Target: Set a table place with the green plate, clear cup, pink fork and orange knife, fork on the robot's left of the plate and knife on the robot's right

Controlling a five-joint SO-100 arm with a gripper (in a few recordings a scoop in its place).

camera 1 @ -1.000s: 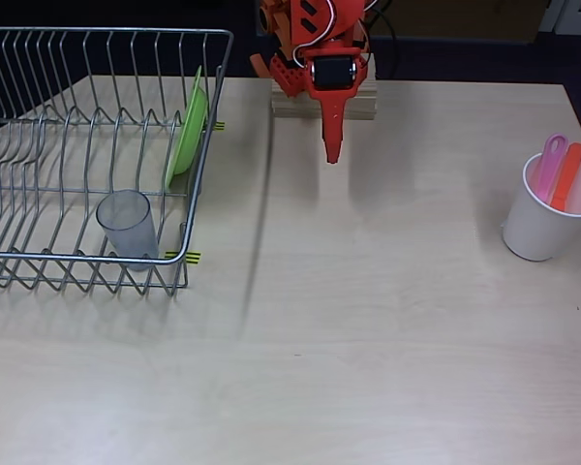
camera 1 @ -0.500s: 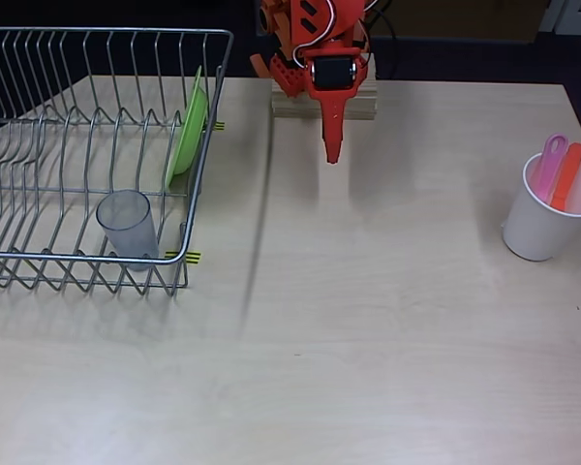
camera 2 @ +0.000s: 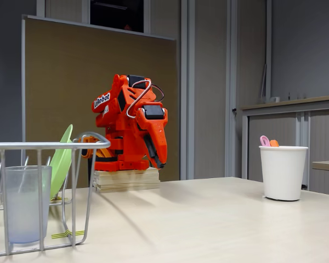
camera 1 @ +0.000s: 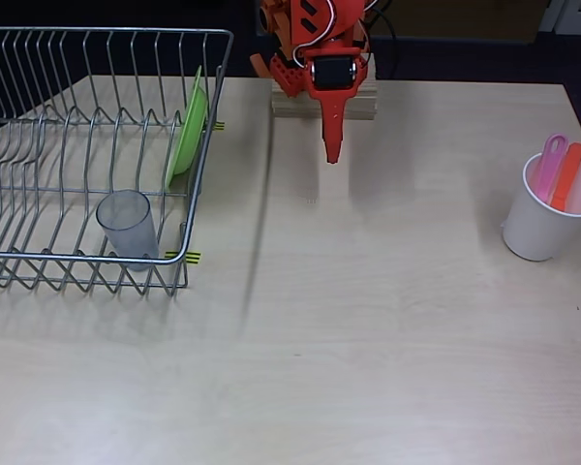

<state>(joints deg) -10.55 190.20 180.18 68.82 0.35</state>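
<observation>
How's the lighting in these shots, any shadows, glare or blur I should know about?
Overhead view: even, bright light, soft shadows on the table below the pincer and left of the white cup; a long thin shadow runs down from the dish rack; no glare. Fixed view: dim background, the clear cup up close looks slightly soft.

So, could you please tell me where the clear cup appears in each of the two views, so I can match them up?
Overhead view: the clear cup stands in the wire dish rack, lower left, near the rack's front right corner.
Fixed view: the clear cup is at the far left foreground, behind the rack's wires.
Shared landmark: the green plate, standing on edge in the rack just beyond the cup.
</observation>
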